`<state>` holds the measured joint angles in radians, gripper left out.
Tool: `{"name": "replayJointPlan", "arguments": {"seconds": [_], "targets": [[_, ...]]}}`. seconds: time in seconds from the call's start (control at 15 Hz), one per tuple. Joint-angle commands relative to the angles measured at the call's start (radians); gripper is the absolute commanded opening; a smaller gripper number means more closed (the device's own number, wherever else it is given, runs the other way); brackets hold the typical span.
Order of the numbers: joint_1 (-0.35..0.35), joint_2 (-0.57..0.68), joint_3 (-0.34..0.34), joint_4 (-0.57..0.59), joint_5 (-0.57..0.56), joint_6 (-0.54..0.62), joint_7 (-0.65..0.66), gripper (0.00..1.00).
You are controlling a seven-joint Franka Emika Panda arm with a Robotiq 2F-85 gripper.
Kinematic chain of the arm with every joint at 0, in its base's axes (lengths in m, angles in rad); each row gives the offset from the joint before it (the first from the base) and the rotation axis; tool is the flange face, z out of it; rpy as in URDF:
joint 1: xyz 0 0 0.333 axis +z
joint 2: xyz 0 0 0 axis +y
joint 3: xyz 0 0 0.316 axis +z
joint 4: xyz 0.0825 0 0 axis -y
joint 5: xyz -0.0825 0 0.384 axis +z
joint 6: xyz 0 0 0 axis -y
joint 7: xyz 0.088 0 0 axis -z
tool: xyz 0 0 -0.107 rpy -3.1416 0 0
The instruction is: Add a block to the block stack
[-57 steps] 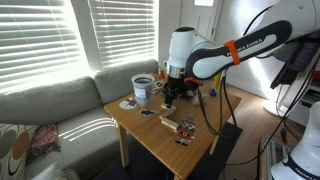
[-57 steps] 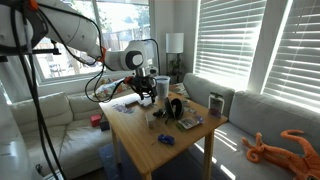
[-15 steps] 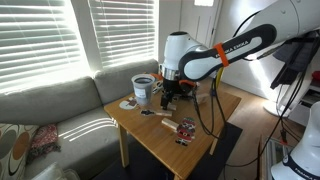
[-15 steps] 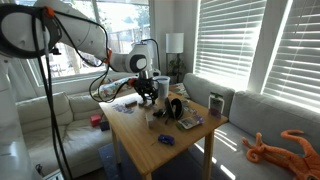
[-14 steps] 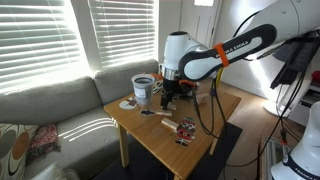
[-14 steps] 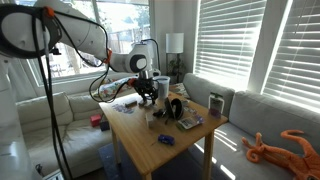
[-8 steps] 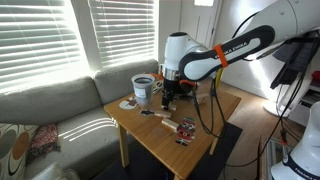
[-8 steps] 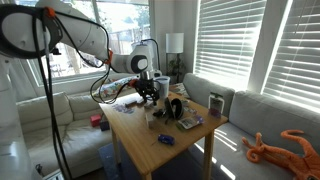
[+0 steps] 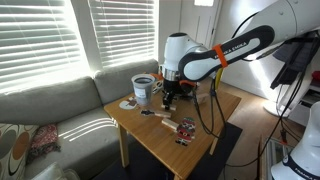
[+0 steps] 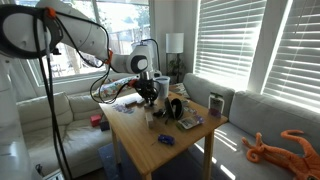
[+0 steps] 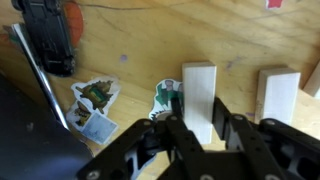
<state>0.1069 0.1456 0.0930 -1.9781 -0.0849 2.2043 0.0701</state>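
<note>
In the wrist view my gripper [image 11: 203, 120] reaches down over a pale tan wooden block [image 11: 198, 88] that stands on the wooden table [image 11: 130, 40]. Both fingers are at the block's sides, but the gripper is not yet shut on it. A second pale wooden block [image 11: 277, 95] stands just to its right, apart from the fingers. I cannot tell from this angle which of the two is the block stack. In both exterior views the gripper [image 9: 170, 99] [image 10: 150, 104] hangs low over the far part of the table, and the blocks are small but can be made out.
Patterned cards [image 11: 92, 105] lie left of the block between my fingers, and a black object [image 11: 48, 38] fills the upper left. A blue-and-white cup [image 9: 143, 90] stands at the table's corner. More small items [image 9: 184, 128] lie mid-table. A sofa [image 9: 50, 110] runs beside the table.
The jaws have begun to close in on the block within the last half second. The arm has moved a little down and sideways.
</note>
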Motion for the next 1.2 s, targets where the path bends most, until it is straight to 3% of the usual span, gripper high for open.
{"name": "replayJointPlan", "arguments": {"seconds": [0.0, 0.13, 0.73, 0.87, 0.93, 1.07, 1.13], "targets": [[-0.002, -0.027, 0.005, 0.003, 0.034, -0.042, -0.039, 0.05], [-0.012, -0.081, 0.008, -0.017, 0.052, -0.059, -0.13, 0.07], [-0.031, -0.315, -0.052, -0.064, 0.099, -0.204, -0.776, 0.07], [-0.029, -0.309, -0.055, -0.047, 0.074, -0.203, -0.796, 0.07], [-0.032, -0.286, -0.052, -0.027, 0.069, -0.202, -0.749, 0.29], [-0.031, -0.293, -0.053, -0.031, 0.068, -0.202, -0.769, 0.29], [-0.031, -0.292, -0.053, -0.032, 0.068, -0.202, -0.771, 0.07]]}}
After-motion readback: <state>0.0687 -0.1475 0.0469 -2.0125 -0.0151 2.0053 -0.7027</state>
